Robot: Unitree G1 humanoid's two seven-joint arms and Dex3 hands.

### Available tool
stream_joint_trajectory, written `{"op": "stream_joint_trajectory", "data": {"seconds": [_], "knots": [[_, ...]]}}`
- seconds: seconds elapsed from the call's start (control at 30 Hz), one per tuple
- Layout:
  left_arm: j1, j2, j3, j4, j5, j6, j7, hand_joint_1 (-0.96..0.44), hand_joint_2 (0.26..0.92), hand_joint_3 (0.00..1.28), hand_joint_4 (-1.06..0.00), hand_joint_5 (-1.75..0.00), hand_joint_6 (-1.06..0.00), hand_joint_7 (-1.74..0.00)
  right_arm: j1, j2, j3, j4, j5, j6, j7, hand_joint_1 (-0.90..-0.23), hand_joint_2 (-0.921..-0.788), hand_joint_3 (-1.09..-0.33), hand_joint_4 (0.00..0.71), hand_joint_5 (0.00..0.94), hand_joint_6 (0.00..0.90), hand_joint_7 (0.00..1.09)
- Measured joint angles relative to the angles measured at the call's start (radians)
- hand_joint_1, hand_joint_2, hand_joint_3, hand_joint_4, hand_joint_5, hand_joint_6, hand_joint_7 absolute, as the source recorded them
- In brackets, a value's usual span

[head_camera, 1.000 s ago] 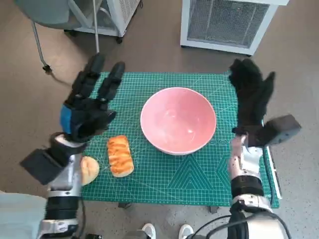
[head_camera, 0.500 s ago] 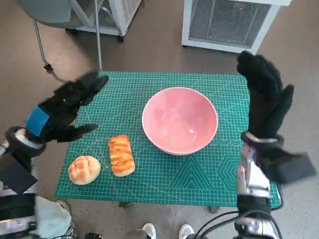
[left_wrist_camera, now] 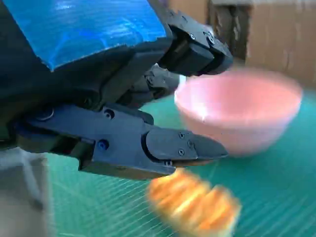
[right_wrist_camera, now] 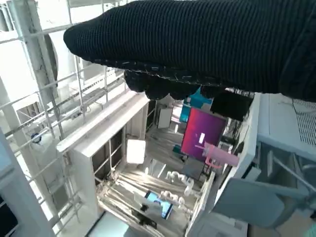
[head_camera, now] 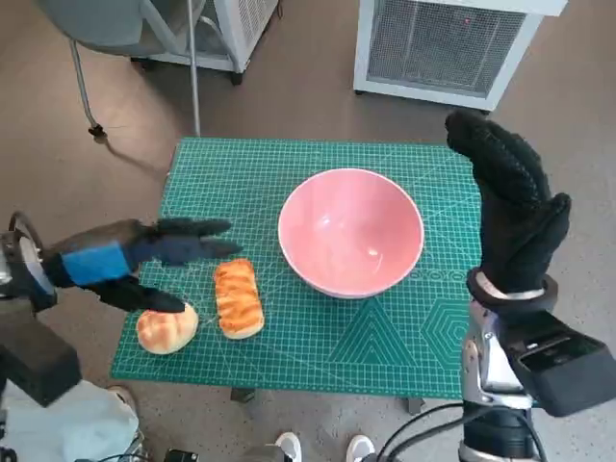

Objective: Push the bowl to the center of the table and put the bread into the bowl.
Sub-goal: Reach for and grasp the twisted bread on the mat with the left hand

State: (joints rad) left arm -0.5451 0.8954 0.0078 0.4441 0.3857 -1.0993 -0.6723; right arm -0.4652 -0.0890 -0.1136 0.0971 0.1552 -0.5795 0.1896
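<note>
Head view: a green gridded cutting mat (head_camera: 385, 337) is seen covering the small table, its edges visible on three sides against the brown floor. One smooth pink bowl (head_camera: 350, 231) is placed upright a little right of the frame's middle, roughly central on the mat, with bare mat left open in front of it and to its right. Two breads are counted at the lower left of the frame: one long, ridged golden bread loaf (head_camera: 238, 298) lying lengthwise just left of the bowl, and one round golden bun (head_camera: 166, 328) close to the mat's left front corner, just beside the loaf. Neither bread is in the bowl.

The blue-taped black left hand (head_camera: 130, 260) is held sideways above the mat's left edge, fingers apart and empty; its thumb is seen over the bun's top, but contact cannot be told. In the left wrist view the same hand (left_wrist_camera: 123, 98) is shown spread and empty, with the loaf (left_wrist_camera: 195, 205) blurred below the fingers and the bowl (left_wrist_camera: 242, 111) beyond.

The black knitted right hand (head_camera: 510, 217) is raised at the right of the frame, over the mat's right edge, flat and empty, well apart from the bowl. Only the glove (right_wrist_camera: 207, 44) and a room interior are shown in the right wrist view.

One white ventilated cabinet (head_camera: 443, 43) is seen at the upper right, beyond the far edge.
</note>
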Motion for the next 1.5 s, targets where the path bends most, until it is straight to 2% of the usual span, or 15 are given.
{"op": "stream_joint_trajectory", "data": {"seconds": [0.23, 0.43, 0.8, 1.07, 1.5], "knots": [[-0.049, 0.004, -0.058, 0.016, 0.269, -0.094, 0.152, -0.07, 0.895, 0.04, -0.03, -0.01, -0.19, 0.0, 0.001, 0.0, 0.002, -0.003, 0.0, 0.005, 0.0, -0.468, -0.921, -0.629, 0.354, 0.013, -0.001, 0.78], [-0.082, -0.003, -0.111, 0.03, 0.402, -0.098, 0.285, -0.08, 0.901, 0.02, -0.06, -0.01, -0.2, -0.01, 0.001, 0.0, 0.003, -0.002, 0.0, 0.005, 0.0, -0.472, -0.921, -0.628, 0.353, 0.013, -0.001, 0.77], [-0.152, -0.025, -0.235, 0.082, 0.56, -0.049, 0.469, -0.09, 0.914, 0.01, -0.09, -0.02, -0.26, -0.03, 0.003, 0.0, 0.004, -0.002, 0.001, 0.005, 0.0, -0.475, -0.921, -0.624, 0.354, 0.013, -0.001, 0.78], [-0.196, -0.034, -0.329, 0.117, 0.668, -0.005, 0.59, -0.09, 0.92, 0.04, -0.11, -0.01, -0.25, -0.02, 0.014, -0.001, 0.003, -0.002, 0.004, 0.004, 0.0, -0.477, -0.921, -0.622, 0.354, 0.014, -0.001, 0.79], [-0.259, -0.045, -0.473, 0.211, 0.755, 0.046, 0.717, -0.06, 0.921, 0.11, -0.15, -0.02, -0.3, -0.05, 0.019, -0.001, 0.0, -0.003, 0.0, -0.003, 0.0, -0.467, -0.921, -0.619, 0.357, 0.015, -0.001, 0.78]]}}
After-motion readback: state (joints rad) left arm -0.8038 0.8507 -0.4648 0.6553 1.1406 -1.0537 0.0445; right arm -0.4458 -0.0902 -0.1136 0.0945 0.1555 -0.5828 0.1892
